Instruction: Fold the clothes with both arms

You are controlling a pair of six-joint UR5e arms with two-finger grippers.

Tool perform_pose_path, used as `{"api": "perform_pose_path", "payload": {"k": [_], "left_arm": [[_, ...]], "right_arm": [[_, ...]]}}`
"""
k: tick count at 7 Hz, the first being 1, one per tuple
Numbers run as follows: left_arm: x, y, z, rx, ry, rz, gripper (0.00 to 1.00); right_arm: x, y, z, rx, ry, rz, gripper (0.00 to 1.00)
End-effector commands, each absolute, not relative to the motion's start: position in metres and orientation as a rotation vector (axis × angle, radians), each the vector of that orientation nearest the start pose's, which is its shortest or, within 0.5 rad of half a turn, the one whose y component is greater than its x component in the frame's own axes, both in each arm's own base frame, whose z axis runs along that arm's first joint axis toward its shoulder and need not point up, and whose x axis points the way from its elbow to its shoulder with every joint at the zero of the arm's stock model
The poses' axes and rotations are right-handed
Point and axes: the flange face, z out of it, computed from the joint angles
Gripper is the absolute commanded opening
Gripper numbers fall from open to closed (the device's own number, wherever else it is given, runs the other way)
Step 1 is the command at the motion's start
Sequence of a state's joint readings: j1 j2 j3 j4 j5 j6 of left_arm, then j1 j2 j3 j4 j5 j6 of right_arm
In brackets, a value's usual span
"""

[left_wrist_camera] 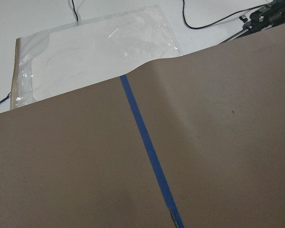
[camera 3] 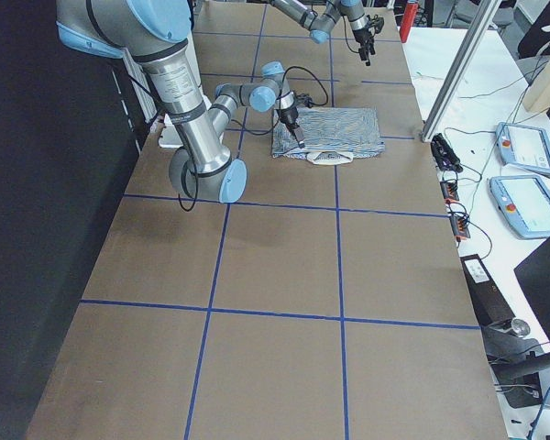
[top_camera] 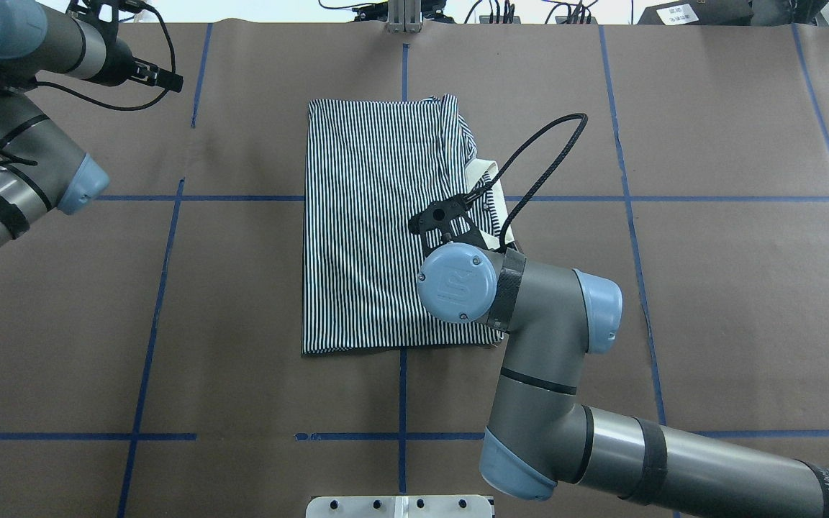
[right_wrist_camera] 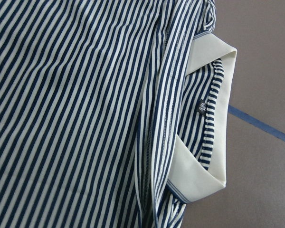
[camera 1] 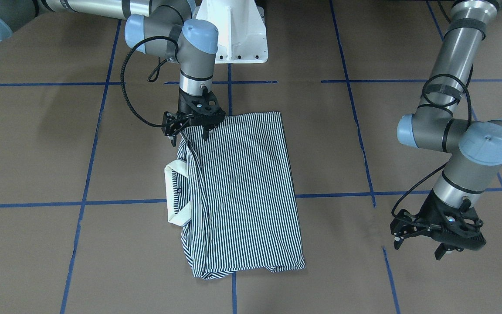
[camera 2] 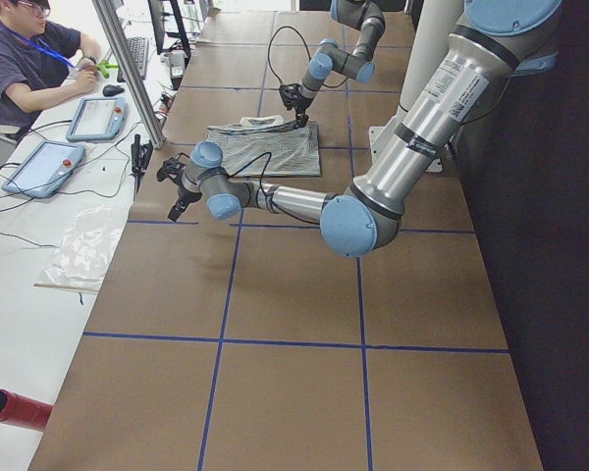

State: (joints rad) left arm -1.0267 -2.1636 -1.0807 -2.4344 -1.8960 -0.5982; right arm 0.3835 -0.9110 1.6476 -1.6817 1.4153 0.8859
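Right arm: biggest in the overhead view, the right arm (top_camera: 551, 345) comes in from 5 o'clock and bends over the shirt.
Right gripper: in the front-facing view the right gripper (camera 1: 188, 138) hangs over the shirt's 11 o'clock corner. Its jaws stand wide apart and grip nothing that I can see. I cannot tell if the tips touch the cloth.
Shirt: the striped shirt (camera 1: 242, 187) lies folded in a long shape in the middle of the table.
Shirt edges: the 3 o'clock edge is straight and the 6 o'clock edge is wavy. The cream collar (camera 1: 169, 192) pokes out at 9 o'clock.
Left gripper: the left gripper (camera 1: 417, 249) is at 4 o'clock, well apart from the shirt. Its jaws are wide apart and hold nothing.
Room: the brown table (camera 1: 37, 144) shows on every side of the shirt, with a wide strip between the shirt and the left gripper.
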Motion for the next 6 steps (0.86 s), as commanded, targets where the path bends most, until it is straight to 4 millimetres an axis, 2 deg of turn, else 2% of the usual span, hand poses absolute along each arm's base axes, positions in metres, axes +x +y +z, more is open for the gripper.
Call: {"api": "perform_pose_path", "payload": {"k": [1, 2, 4, 6], "left_arm": [[0.308, -0.704, 0.447, 0.643, 0.769, 0.108, 1.00], [0.308, -0.704, 0.447, 0.643, 0.769, 0.108, 1.00], [0.309, -0.704, 0.447, 0.643, 0.770, 0.109, 1.00], [0.309, -0.703, 0.443, 0.648, 0.773, 0.110, 1.00]], "right_arm": [[-0.587, -0.397, 0.271, 0.416, -0.409, -0.255, 1.00], [-0.581, -0.404, 0.270, 0.413, -0.396, -0.270, 1.00], [-0.571, -0.414, 0.283, 0.389, -0.367, -0.274, 1.00], [-0.544, -0.435, 0.294, 0.359, -0.281, -0.295, 1.00]]}}
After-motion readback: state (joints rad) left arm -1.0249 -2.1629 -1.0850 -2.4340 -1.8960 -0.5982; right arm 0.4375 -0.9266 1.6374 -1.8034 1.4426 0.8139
